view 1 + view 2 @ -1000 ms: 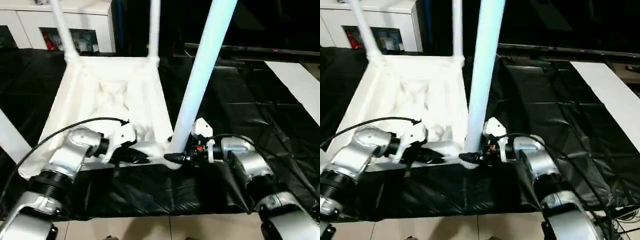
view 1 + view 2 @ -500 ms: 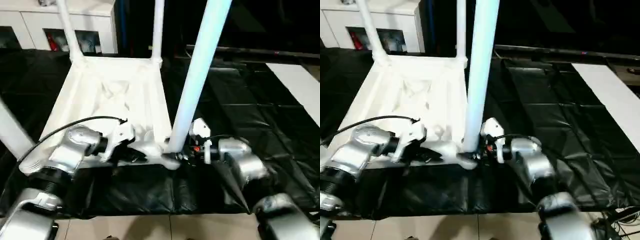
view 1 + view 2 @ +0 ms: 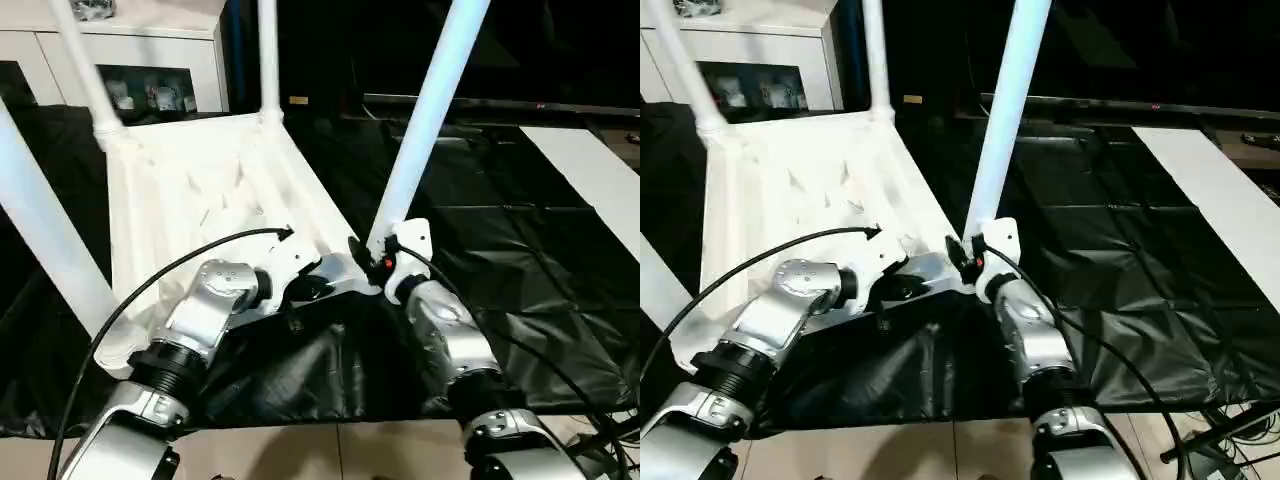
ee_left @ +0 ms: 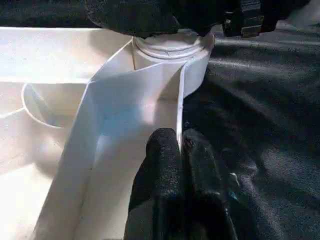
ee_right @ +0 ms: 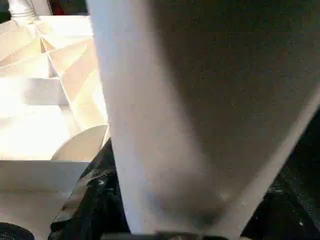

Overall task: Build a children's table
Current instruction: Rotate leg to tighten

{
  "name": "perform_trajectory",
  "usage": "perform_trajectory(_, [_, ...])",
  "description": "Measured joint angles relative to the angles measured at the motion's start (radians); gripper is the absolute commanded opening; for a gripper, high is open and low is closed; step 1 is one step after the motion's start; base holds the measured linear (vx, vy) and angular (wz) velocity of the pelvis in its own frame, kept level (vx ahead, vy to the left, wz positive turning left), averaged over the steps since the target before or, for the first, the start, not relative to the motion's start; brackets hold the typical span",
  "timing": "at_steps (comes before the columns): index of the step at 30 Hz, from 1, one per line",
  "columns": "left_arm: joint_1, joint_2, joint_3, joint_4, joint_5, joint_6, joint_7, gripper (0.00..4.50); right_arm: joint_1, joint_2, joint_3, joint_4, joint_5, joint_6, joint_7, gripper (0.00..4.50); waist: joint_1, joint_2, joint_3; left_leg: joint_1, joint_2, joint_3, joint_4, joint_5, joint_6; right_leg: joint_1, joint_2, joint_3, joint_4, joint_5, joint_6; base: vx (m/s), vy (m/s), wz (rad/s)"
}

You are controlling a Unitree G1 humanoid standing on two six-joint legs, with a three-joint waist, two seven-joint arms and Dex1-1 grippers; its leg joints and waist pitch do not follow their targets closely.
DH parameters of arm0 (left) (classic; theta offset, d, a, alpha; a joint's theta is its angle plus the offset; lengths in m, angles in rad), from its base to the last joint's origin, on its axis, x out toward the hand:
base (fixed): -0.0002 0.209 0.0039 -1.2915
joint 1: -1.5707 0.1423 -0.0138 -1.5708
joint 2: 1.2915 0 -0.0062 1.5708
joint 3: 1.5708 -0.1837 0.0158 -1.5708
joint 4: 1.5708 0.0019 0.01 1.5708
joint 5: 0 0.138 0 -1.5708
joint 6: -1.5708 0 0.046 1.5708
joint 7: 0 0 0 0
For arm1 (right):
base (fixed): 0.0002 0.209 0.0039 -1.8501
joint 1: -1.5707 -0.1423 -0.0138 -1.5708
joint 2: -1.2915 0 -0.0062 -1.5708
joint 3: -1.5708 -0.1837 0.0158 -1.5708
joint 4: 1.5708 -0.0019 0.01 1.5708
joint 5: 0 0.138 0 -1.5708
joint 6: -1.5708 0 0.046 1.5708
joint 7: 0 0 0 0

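The children's table (image 3: pixel 200 190) lies upside down on the black-covered counter (image 3: pixel 520 250), its white plastic top showing a ribbed underside, smooth tubular legs rising from rounded corner sockets. The left tool (image 4: pixel 182 150) is pinched shut on the thin rim wall beside the near corner socket (image 4: pixel 170 47). The right tool (image 3: pixel 365 258) sits at the base of the near leg (image 3: pixel 425 110), seemingly clasping it. The right wrist view has that leg close up, hiding how wide the jaws stand.
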Motion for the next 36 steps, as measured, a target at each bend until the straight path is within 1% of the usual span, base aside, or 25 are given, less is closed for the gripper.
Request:
perform_trajectory(1, [0.001,0.001,0.0,-0.002,0.0,0.0,0.0,0.0,0.0,-0.002,0.0,0.0,0.001,-0.003,0.002,2.32,0.0,0.0,0.0,0.0,0.0,0.0,0.0,0.0,0.0,0.0,0.0,0.0,0.0,0.0,0.0,0.0,0.0,0.0])
perform_trajectory(3, [0.002,0.005,-0.001,-0.008,0.0,-0.003,-0.002,0.0,0.0,-0.01,0.001,0.0,0.007,-0.004,0.02,2.67,0.0,0.0,0.0,-0.001,0.0,0.0,0.0,0.0,0.0,-0.001,0.0,0.0,-0.001,0.0,0.0,0.0,0.0,0.0])
perform_trajectory(6, [0.012,0.015,-0.002,-0.026,-0.002,-0.008,-0.012,0.0,0.0,-0.034,0.007,0.0,0.027,-0.005,0.105,2.78,0.0,-0.001,0.0,-0.002,0.0,0.0,-0.001,0.0,0.0,-0.001,0.0,0.0,-0.001,0.0,0.0,0.0,0.0,0.0])
perform_trajectory(7, [0.015,0.021,-0.002,-0.032,-0.004,-0.01,-0.022,0.0,0.0,-0.052,0.015,0.0,0.034,-0.004,0.148,2.93,0.0,-0.001,0.0,-0.002,0.0,0.0,-0.001,0.0,0.0,-0.001,0.0,0.0,-0.001,0.0,0.0,0.0,0.0,0.0])
perform_trajectory(9, [0.023,0.04,-0.002,-0.046,-0.018,-0.01,-0.05,0.0,0.001,-0.101,0.046,-0.004,0.038,-0.002,0.26,3.16,0.0,-0.001,0.0,-0.002,0.0,0.0,-0.002,0.0,0.0,-0.002,0.0,0.0,-0.001,0.001,0.0,0.0,0.0,0.0])
perform_trajectory(10, [0.023,0.043,-0.002,-0.048,-0.019,-0.01,-0.055,0.0,0.003,-0.108,0.046,-0.005,0.038,-0.002,0.285,3.23,0.0,-0.001,0.0,-0.002,0.0,0.0,-0.003,0.0,0.0,-0.002,0.0,0.0,-0.001,0.001,-0.001,0.0,0.0,0.0])
perform_trajectory(13, [0.026,0.078,0.0,-0.045,-0.039,-0.037,-0.113,0.0,0.006,-0.158,0.077,-0.015,0.041,0.005,0.405,3.51,0.002,0.0,0.001,-0.002,0.001,0.0,-0.005,0.0,0.0,-0.002,0.001,-0.001,-0.001,0.0,0.0,0.0,0.0,0.0])
perform_trajectory(14, [0.028,0.096,0.0,-0.04,-0.047,-0.059,-0.146,0.0,0.006,-0.182,0.095,-0.019,0.04,0.013,0.461,3.6,0.002,0.0,0.001,-0.002,0.001,0.0,-0.005,0.0,0.0,-0.002,0.001,-0.001,-0.001,0.0,0.001,0.0,0.0,0.0])
perform_trajectory(17, [0.034,0.141,0.001,-0.035,-0.073,-0.094,-0.239,0.0,0.006,-0.243,0.147,-0.021,0.037,0.019,0.615,3.6,0.006,0.0,0.001,-0.003,0.001,0.001,-0.004,0.0,0.001,-0.002,0.001,-0.001,-0.001,-0.001,0.0,0.0,0.0,0.0])
perform_trajectory(21, [0.036,0.177,0.001,-0.027,-0.094,-0.119,-0.321,0.0,-0.007,-0.277,0.173,-0.023,0.049,0.019,0.76,3.6,0.006,-0.001,0.001,-0.004,0.001,0.001,-0.002,0.0,0.001,-0.002,0.0,-0.001,-0.002,-0.001,0.0,0.0,0.0,0.0])
perform_trajectory(22, [0.036,0.182,0.0,-0.025,-0.095,-0.124,-0.331,0.0,-0.011,-0.277,0.177,-0.02,0.05,0.019,0.775,3.34,0.006,-0.001,0.001,-0.004,0.001,0.001,-0.002,0.0,0.001,-0.002,0.0,-0.001,-0.002,-0.001,0.0,0.0,0.0,0.0])
perform_trajectory(25, [0.036,0.199,0.0,-0.014,-0.101,-0.143,-0.36,0.0,-0.032,-0.284,0.185,0.001,0.05,0.019,0.817,3.21,0.007,-0.002,0.002,-0.004,0.001,0.001,-0.002,0.0,0.001,-0.002,0.0,-0.001,-0.001,-0.001,0.0,0.0,0.0,0.0])
perform_trajectory(28, [0.03,0.212,0.0,0.001,-0.107,-0.158,-0.379,0.0,-0.052,-0.286,0.188,0.026,0.05,0.017,0.853,2.88,0.008,-0.002,0.002,-0.004,0.001,0.001,-0.002,0.0,0.001,-0.002,0.0,-0.001,-0.001,-0.001,0.0,0.0,0.0,0.0])
perform_trajectory(32, [0.017,0.23,-0.008,0.02,-0.113,-0.178,-0.415,0.0,-0.068,-0.287,0.201,0.041,0.054,0.013,0.889,2.68,0.009,-0.003,0.003,-0.003,0.001,0.001,-0.002,0.0,0.001,-0.002,0.0,-0.001,0.0,-0.001,0.0,0.0,0.0,0.0])
perform_trajectory(36, [0.016,0.235,-0.008,0.024,-0.114,-0.185,-0.438,0.0,-0.07,-0.287,0.203,0.049,0.053,0.0,0.914,2.63,0.009,-0.004,0.003,-0.003,0.001,0.002,-0.002,0.0,0.002,-0.003,0.0,-0.001,-0.001,-0.002,-0.001,0.0,0.0,0.0])
